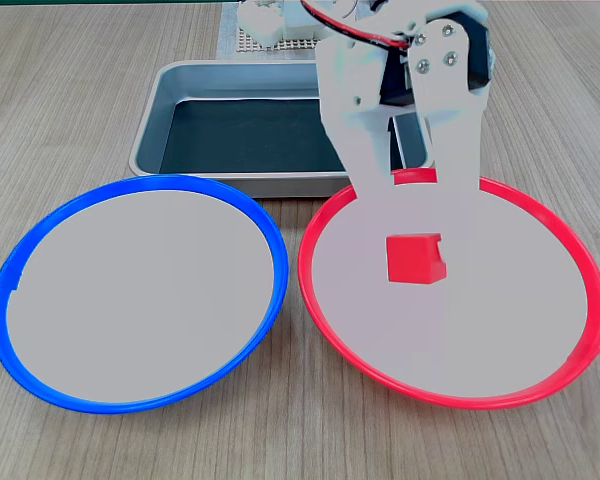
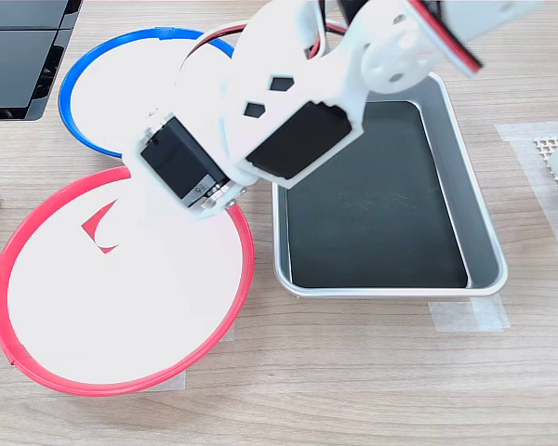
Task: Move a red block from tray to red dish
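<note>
One red block (image 1: 415, 258), one grey tray (image 1: 170, 90), two round dishes: one red dish (image 1: 540, 370) and one blue-rimmed dish (image 1: 130, 400). One white robot arm (image 2: 288, 111) above one wooden worktop (image 1: 70, 60).

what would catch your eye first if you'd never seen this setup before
The white arm's gripper hangs over the red dish, where the small red block is held above the pale centre, between the fingertips. In the first exterior view a blue-rimmed dish lies to its left, and the grey metal tray behind them looks empty.
</note>
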Robot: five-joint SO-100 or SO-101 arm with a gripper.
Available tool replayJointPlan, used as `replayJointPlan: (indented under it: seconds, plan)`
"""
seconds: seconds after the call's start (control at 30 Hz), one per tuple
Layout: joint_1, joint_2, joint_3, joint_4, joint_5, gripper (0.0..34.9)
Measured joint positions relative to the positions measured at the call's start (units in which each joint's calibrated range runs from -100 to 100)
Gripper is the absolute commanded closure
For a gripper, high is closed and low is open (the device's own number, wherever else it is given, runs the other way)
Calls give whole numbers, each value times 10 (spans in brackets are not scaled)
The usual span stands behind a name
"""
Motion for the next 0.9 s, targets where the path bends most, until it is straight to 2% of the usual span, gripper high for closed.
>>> replayJointPlan:
  seconds: [0.03, 0.07, 0.1, 0.17, 0.2, 0.23, 0.27, 0.3, 0.33, 0.37, 0.43, 0.47, 0.5, 0.57, 0.6, 0.67, 0.73, 0.9]
  plan:
    - [2, 10, 0, -13, 0, 270]
    - [3, 27, 0, -29, 0, 234]
    - [4, 43, 1, -46, 0, 183]
    - [4, 54, 1, -66, 0, 131]
    - [4, 55, 4, -75, 0, 113]
    - [4, 55, 6, -83, 0, 111]
    - [4, 55, 11, -90, -1, 117]
    - [4, 41, 39, -122, -15, 286]
    - [4, 39, 39, -124, -16, 339]
    - [4, 36, 43, -129, -18, 346]
    - [20, -47, 132, -194, -71, 347]
    - [35, -120, 187, -218, -123, 348]
    - [41, -164, 218, -224, -152, 349]
    - [71, -329, 326, -227, -258, 349]
    - [95, -399, 367, -207, -289, 349]
    - [115, -461, 400, -178, -302, 349]
    - [131, -586, 480, -104, -305, 349]
    - [161, -800, 639, 12, -296, 349]
